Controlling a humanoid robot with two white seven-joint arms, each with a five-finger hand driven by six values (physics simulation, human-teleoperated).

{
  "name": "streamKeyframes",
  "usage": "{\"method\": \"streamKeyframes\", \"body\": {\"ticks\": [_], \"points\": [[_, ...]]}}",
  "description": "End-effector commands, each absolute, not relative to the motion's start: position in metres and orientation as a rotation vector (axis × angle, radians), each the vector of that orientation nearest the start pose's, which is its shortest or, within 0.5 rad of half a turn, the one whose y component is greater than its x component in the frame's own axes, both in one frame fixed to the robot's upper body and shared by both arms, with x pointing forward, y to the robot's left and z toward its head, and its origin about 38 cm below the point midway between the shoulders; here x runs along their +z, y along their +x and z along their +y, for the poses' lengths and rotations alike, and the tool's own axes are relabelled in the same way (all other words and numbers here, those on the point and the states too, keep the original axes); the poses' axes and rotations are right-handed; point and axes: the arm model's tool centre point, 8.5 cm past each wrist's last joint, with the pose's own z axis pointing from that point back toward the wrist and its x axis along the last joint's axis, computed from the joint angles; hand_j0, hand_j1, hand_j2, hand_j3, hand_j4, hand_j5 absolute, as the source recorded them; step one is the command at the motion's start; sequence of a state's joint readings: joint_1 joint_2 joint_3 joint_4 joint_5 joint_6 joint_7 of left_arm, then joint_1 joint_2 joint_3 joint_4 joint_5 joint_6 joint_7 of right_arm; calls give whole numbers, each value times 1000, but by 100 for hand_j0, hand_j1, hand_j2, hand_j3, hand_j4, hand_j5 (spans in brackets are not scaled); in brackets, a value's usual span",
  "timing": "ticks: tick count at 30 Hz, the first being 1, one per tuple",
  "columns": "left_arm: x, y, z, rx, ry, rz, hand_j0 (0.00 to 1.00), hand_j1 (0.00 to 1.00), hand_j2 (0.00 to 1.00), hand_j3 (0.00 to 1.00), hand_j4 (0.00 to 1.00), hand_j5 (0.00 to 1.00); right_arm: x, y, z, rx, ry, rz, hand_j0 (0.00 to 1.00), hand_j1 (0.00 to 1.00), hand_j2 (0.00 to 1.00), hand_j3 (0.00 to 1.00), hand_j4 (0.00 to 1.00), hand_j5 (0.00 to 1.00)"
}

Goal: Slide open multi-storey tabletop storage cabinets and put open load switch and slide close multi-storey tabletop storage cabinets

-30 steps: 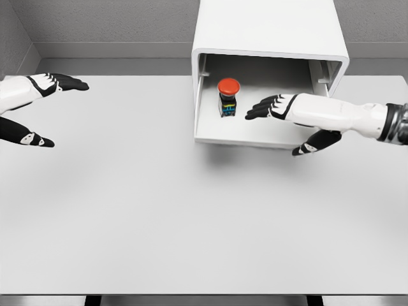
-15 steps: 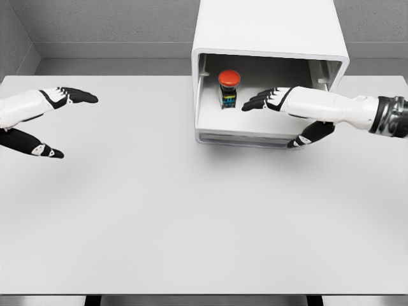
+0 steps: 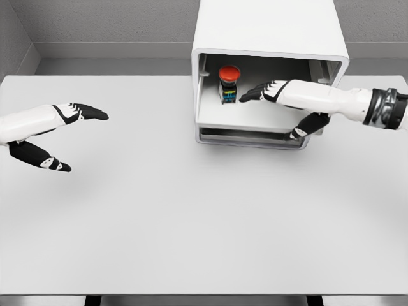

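With the load switch (image 3: 229,83) seated inside, the closing step is in hand: right robot hand (image 3: 280,105), fingers extended and holding nothing, bears on the drawer (image 3: 245,121) at upper centre; next, push fully home.

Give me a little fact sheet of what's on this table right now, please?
Cabinet: white, at the table's far edge, front open
Drawer: partly out
Switch: red button on top, upright in the drawer
Right hand: fingers over the drawer beside the switch, thumb at the drawer's front
Left hand: open above the table, holding nothing
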State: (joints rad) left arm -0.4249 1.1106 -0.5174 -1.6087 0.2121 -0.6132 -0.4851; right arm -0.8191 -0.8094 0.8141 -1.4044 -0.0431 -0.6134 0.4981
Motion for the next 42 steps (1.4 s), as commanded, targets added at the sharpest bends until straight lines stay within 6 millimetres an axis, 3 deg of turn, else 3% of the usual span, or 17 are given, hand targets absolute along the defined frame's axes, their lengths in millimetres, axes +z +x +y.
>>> {"method": "streamKeyframes", "body": {"ticks": [1,10,16,19,21,27,30,33,38,42], "points": [[260,372,364,-1692,69,-1640,100,100,100,100,100,100,253,451,-264,1852,-55,-1708,100,100,100,100,100,100],[259,371,364,-1694,70,-1634,100,100,100,100,100,100,247,470,-263,1828,-64,-1675,100,100,100,100,100,100],[258,371,364,-1694,68,-1631,100,100,100,100,100,100,255,469,-267,1819,-83,-1695,100,100,100,100,100,100],[258,371,364,-1694,68,-1631,100,100,100,100,100,100,267,458,-271,1846,-95,-1718,100,100,100,100,100,100],[258,371,364,-1694,68,-1631,100,100,100,100,100,100,279,440,-266,1914,-93,-1738,100,100,100,100,100,100],[259,371,364,-1695,69,-1633,100,100,100,100,100,100,281,401,-268,2028,-61,-1703,100,100,100,100,100,100],[259,371,364,-1695,69,-1633,100,100,100,100,100,100,283,397,-273,2033,-69,-1693,100,100,100,100,100,100],[259,371,364,-1695,69,-1633,100,100,100,100,100,100,267,391,-264,2067,-5,-1655,100,100,100,100,100,100],[259,371,365,-1694,70,-1632,100,100,100,100,100,100,270,389,-262,2075,-5,-1661,100,100,100,100,100,100],[258,371,364,-1693,69,-1633,100,100,100,100,100,100,273,383,-299,2072,-85,-1564,100,100,100,100,100,100]]}}
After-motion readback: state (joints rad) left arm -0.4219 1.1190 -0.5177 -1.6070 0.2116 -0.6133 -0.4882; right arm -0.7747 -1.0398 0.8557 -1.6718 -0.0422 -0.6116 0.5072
